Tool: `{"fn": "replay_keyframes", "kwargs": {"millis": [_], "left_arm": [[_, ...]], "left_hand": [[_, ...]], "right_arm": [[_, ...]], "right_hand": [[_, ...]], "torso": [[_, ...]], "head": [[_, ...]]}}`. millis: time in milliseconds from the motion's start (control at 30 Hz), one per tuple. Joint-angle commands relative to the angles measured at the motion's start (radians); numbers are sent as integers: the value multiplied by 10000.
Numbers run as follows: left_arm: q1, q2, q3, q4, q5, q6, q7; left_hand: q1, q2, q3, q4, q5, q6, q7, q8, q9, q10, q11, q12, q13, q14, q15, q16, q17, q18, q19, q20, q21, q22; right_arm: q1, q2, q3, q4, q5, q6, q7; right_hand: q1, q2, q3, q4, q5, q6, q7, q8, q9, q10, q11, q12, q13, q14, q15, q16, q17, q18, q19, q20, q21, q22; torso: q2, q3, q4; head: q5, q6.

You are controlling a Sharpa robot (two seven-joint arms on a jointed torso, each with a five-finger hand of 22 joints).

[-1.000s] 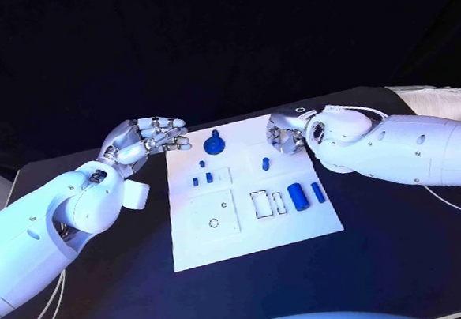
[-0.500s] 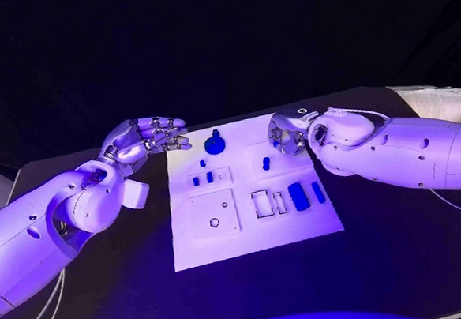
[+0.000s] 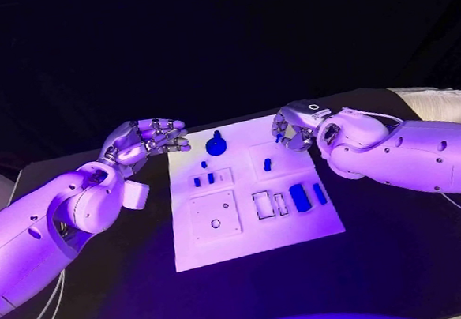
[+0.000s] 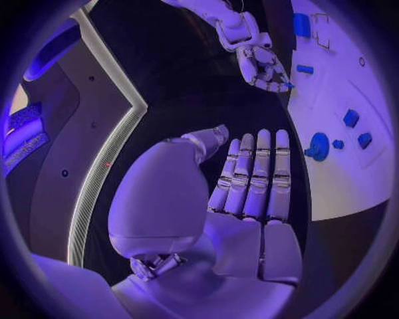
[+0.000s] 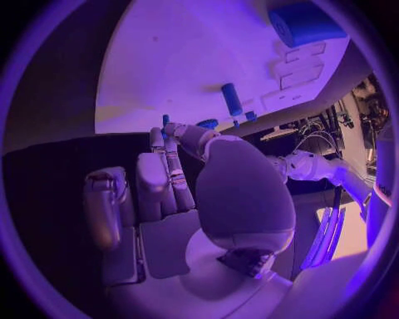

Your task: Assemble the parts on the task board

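The task board is lying in the middle of the dark surface, with its blue parts scattered on it: a round knobbed part near the board's far edge, a short peg toward the board's centre, and a larger blue block by the outlined slots. Compared with a second ago, the right robot hand is sitting slightly higher and further over the board's far right corner, its fingers curled and seemingly holding a small blue peg, which suggests it has already grasped a part. The left robot hand is hovering just off the board's far left corner, released with fingers loosely bent. The left wrist view is showing those fingers extended side by side and empty, which the head view leaves unclear.
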Motion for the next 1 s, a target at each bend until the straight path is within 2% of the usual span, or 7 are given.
{"fn": "replay_keyframes", "kwargs": {"millis": [33,233,300,467,567,767,1000], "left_arm": [[-10,-6,8,-9,22,1,55],[-13,10,8,-58,22,-6,58],[-15,31,8,-91,25,-13,61],[-19,90,7,-168,36,-42,73],[-21,132,6,-203,44,-59,84],[-24,192,5,-266,62,-133,87],[-24,239,3,-296,73,-184,80]], "left_hand": [[49,-58,-59,-5,-35,5,49,51,-16,52,16,16,14,78,-2,-34,9,143,63,31,-64,-8],[49,-58,-59,-5,-35,5,49,51,-16,52,16,16,14,78,-2,-34,9,143,63,31,-64,-8],[49,-58,-59,-5,-35,5,49,51,-16,52,16,16,14,78,-2,-34,9,143,63,31,-64,-8],[48,-65,-71,-4,-35,-7,54,43,-22,36,22,11,12,86,1,-46,21,141,78,29,-81,-24],[48,-65,-71,-4,-35,-7,54,43,-22,36,22,11,12,86,1,-46,21,141,78,29,-81,-24],[47,-66,-76,-1,-35,-10,56,40,-25,30,24,10,12,88,2,-52,26,141,85,28,-89,-31],[47,-66,-76,-1,-35,-10,56,40,-25,30,24,10,12,88,2,-52,26,141,85,28,-89,-31]], "right_arm": [[25,-143,28,207,298,-661,143],[77,-486,92,857,548,-741,222],[88,-624,111,1293,619,-726,234],[90,-661,122,2170,671,-553,245],[68,-548,91,2576,555,-411,244],[-31,-150,-68,2964,96,-249,249],[-362,339,-215,2900,-395,5,161]], "right_hand": [[58,133,69,-24,28,56,-51,71,35,240,-152,-47,9,-9,-65,-70,-23,-68,1051,-60,44,2635],[58,133,69,-24,28,56,-51,71,35,240,-152,-47,9,-9,-65,-70,-23,-68,1051,-60,44,2635],[53,127,82,-37,25,59,-53,79,44,253,-155,-59,6,-12,-71,-79,-38,-68,1051,-65,44,2635],[51,124,93,-45,30,59,-54,83,50,260,-156,-69,3,-12,-75,-78,-33,-68,1051,-68,44,2635],[51,124,93,-45,30,59,-54,83,50,260,-156,-69,3,-12,-75,-78,-33,-68,1051,-68,44,2635],[48,123,100,-50,34,57,-53,85,54,264,-157,-76,1,-14,-76,-83,-42,-68,1051,-70,44,2635],[46,121,110,-58,40,54,-54,88,59,270,-158,-87,-2,-14,-78,-86,-47,-68,1051,-73,44,2635]], "torso": [[1,4,-20],[-8,2,-16],[-16,2,-11],[-21,7,-8],[-56,0,-3],[-118,-25,-22],[-148,-62,-24]], "head": [[12,15],[36,33],[62,34],[232,21],[341,-46],[612,-161],[837,-293]]}}
